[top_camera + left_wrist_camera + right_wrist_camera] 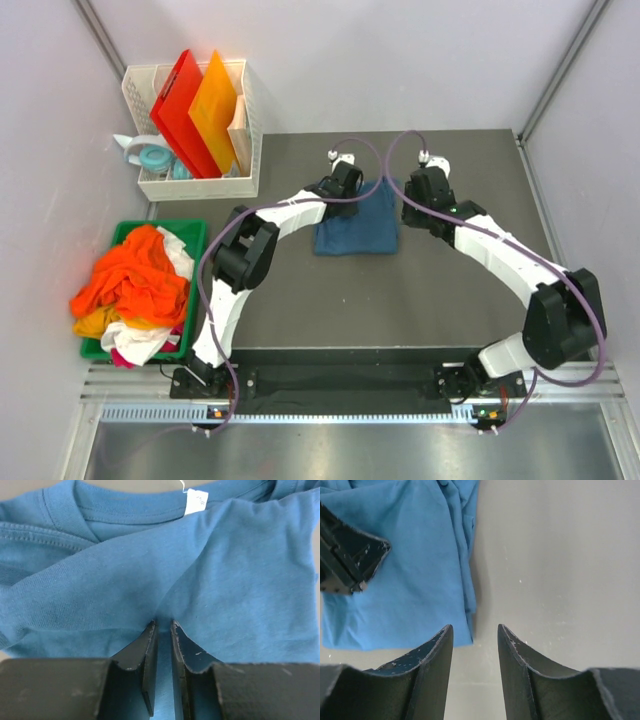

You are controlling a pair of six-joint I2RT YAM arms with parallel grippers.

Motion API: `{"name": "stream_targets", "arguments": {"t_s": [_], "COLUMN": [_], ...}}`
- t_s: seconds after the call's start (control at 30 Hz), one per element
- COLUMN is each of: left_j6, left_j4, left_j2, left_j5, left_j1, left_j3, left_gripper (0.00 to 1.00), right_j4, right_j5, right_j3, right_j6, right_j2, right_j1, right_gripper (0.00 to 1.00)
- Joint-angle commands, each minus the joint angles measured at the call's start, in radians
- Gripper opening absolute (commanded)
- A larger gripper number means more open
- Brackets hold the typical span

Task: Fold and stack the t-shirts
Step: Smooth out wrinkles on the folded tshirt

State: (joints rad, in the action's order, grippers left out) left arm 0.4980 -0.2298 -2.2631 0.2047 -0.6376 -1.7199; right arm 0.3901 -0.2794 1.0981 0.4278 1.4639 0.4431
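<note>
Blue t-shirt [358, 225] lies folded into a rectangle at the far middle of the table [400, 290], probably as the base of the stack. The left gripper [161, 625] has its fingers slightly parted, tips on the cloth and pinching nothing clearly. The right gripper [475, 627] hangs released and empty just beside the shirt. The other shirts [135, 280] sit heaped in the green bin [190, 228].
</note>
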Motion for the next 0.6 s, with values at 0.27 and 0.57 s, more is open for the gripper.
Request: {"name": "stream_targets", "arguments": {"t_s": [0.27,0.57], "left_j6": [0.03,0.074], "left_j4": [-0.045,-0.054], "left_j2": [-0.116,-0.084], "left_j5": [-0.047,-0.116], "left_j1": [0.018,0.009], "left_j3": [-0.044,0.103], "left_gripper": [0.2,0.17], "right_j4": [0.019,0.03], "right_j5": [-0.026,-0.037], "right_j3": [-0.038,-0.14], "right_j6": [0.002,0.035], "right_j2": [-0.149,-0.192], "right_j1": [0.011,0.014], "right_gripper": [0.41,0.41]}}
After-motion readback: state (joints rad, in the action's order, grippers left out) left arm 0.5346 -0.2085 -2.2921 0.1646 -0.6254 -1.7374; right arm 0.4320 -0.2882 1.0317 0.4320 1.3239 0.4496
